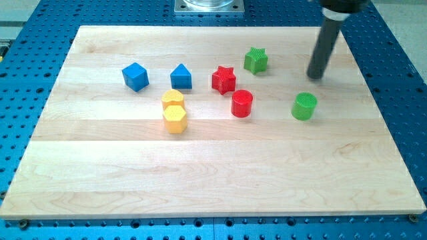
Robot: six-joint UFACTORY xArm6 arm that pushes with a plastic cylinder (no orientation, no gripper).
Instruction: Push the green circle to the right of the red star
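Observation:
The green circle sits on the wooden board at the view's right of centre. The red star lies to its left and a little higher, with the red circle between them, just below the star. My tip rests on the board above and slightly right of the green circle, apart from it by a small gap. The dark rod rises from the tip to the view's top right.
A green star lies up and right of the red star. A blue house-shaped block and a blue cube lie to the left. Two yellow blocks touch each other below them. The wooden board rests on a blue perforated table.

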